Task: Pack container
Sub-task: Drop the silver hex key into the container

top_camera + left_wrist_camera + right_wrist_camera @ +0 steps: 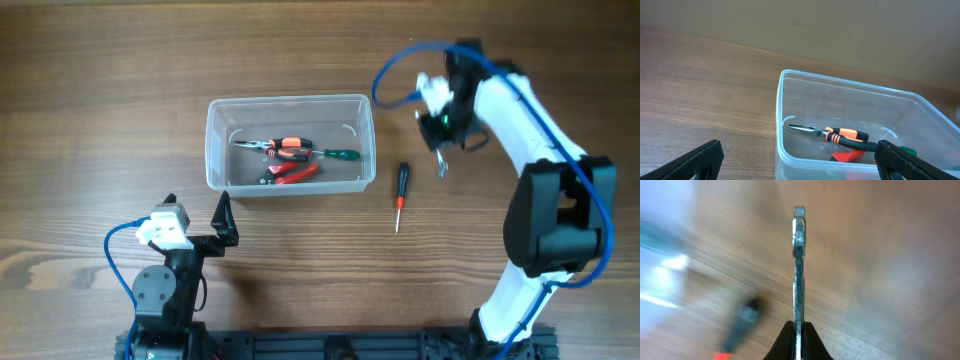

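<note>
The clear plastic container (290,143) stands at the table's middle and holds orange-handled pliers (280,146), a red-handled tool (292,173) and a green-handled screwdriver (338,154). It also shows in the left wrist view (850,130). My right gripper (441,147) is shut on a thin metal wrench (798,270), held edge-on above the table right of the container. A black and red screwdriver (400,192) lies on the table below it, blurred in the right wrist view (737,325). My left gripper (222,222) is open and empty in front of the container's left corner.
The blue cable (400,70) loops from the right arm near the container's far right corner. The arm bases (330,345) stand along the table's front edge.
</note>
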`<move>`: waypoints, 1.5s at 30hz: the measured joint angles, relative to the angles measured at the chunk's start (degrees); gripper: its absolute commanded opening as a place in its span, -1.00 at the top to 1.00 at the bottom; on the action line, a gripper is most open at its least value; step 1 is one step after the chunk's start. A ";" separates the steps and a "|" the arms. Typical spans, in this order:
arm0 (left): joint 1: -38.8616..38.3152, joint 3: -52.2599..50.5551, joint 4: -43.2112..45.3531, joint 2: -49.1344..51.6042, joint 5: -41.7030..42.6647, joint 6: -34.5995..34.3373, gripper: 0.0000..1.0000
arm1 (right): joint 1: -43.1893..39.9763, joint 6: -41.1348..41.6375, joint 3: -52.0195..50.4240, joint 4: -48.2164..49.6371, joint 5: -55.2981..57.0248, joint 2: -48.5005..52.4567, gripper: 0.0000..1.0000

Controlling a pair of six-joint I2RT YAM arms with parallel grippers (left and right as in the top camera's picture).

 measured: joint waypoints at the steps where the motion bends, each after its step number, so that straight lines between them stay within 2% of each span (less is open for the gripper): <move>1: 0.00 0.00 0.00 0.00 0.00 0.00 -0.99 | 0.24 0.17 1.70 -0.83 -1.01 -0.20 0.91; 2: 0.00 0.00 -0.02 0.00 0.00 0.00 -1.00 | 1.75 0.63 6.88 -2.54 -4.52 -1.46 0.91; 5: 0.00 0.00 -0.02 0.00 0.02 0.00 -0.99 | 6.27 -1.05 11.19 -1.36 -9.60 -4.00 0.91; 9: 0.00 0.00 -0.02 0.00 0.00 0.00 -1.00 | 15.52 -8.50 11.96 2.27 -14.71 -5.18 0.91; 15: 0.00 0.00 -0.02 0.00 0.00 0.00 -1.00 | 26.27 -15.13 10.82 0.52 -14.12 -2.45 0.91; 21: 0.00 0.00 -0.02 0.00 0.02 0.00 -0.99 | 27.80 -17.70 7.91 3.19 -7.10 2.29 0.91; 27: 0.00 0.00 -0.02 0.00 0.00 0.00 -1.00 | 26.82 -19.26 7.08 5.44 -5.44 6.05 0.90; 28: 0.00 0.00 -0.02 0.00 0.02 0.00 -1.00 | 26.75 -19.34 7.08 5.42 -6.03 6.45 0.82; 29: 0.00 0.00 -0.02 0.00 0.00 0.00 -1.00 | 26.75 -19.37 7.08 5.42 -6.71 6.75 0.43; 30: 0.00 0.00 -0.02 0.00 0.00 0.00 -0.99 | 26.77 -19.30 7.08 5.46 -7.43 6.95 0.19; 32: 0.00 0.00 -0.02 0.00 0.00 0.00 -1.00 | 26.77 -17.99 7.08 5.53 -8.46 7.04 0.19; 34: 0.00 0.00 -0.02 0.00 0.02 0.00 -1.00 | 26.77 -15.82 7.08 5.38 -9.03 7.04 0.06; 38: 0.00 0.00 -0.02 0.00 0.00 0.00 -1.00 | 26.64 -10.93 7.85 2.29 -9.07 7.02 0.01; 42: 0.00 0.00 -0.02 0.00 0.00 0.00 -1.00 | 25.92 -5.27 11.43 -1.25 -8.39 5.05 -0.35; 45: 0.00 0.00 -0.02 0.00 0.00 0.00 -0.99 | 24.39 1.73 13.38 -1.36 -4.09 -0.52 -0.50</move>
